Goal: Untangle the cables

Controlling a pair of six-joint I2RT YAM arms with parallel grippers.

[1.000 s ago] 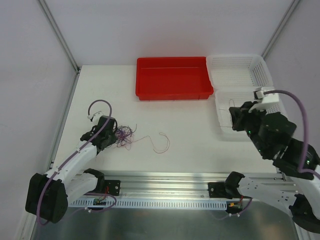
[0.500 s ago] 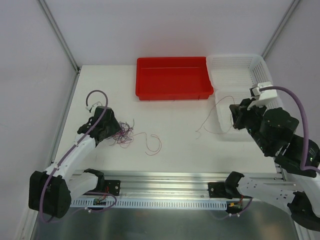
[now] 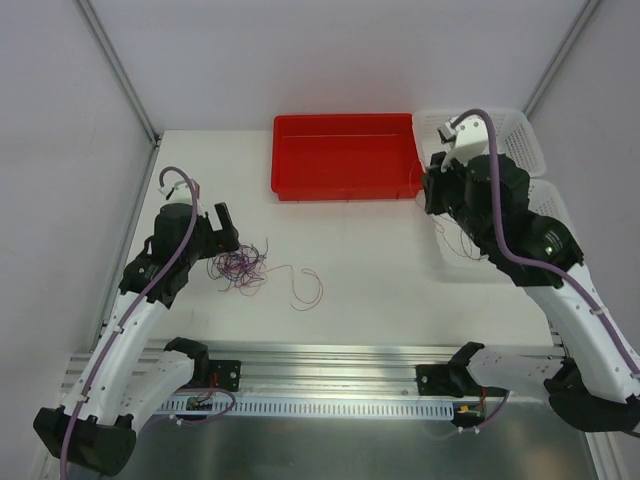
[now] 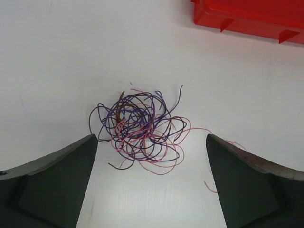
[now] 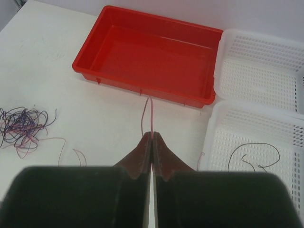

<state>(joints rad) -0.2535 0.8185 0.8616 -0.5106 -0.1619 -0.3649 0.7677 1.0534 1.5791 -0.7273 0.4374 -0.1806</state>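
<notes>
Left hand [image 4: 151, 142] released, spread wide over the cables [image 4: 140, 130] knotted on the surface [image 4: 47, 57]. Right hand [image 5: 152, 136] clenched on one pink strand [image 5: 151, 111], lifted near the red tray [image 5: 142, 88], I guess to drop it there.

cables [image 3: 238, 268] left of the tray [image 3: 345, 190], baskets [image 3: 512, 135] on its right.
</notes>
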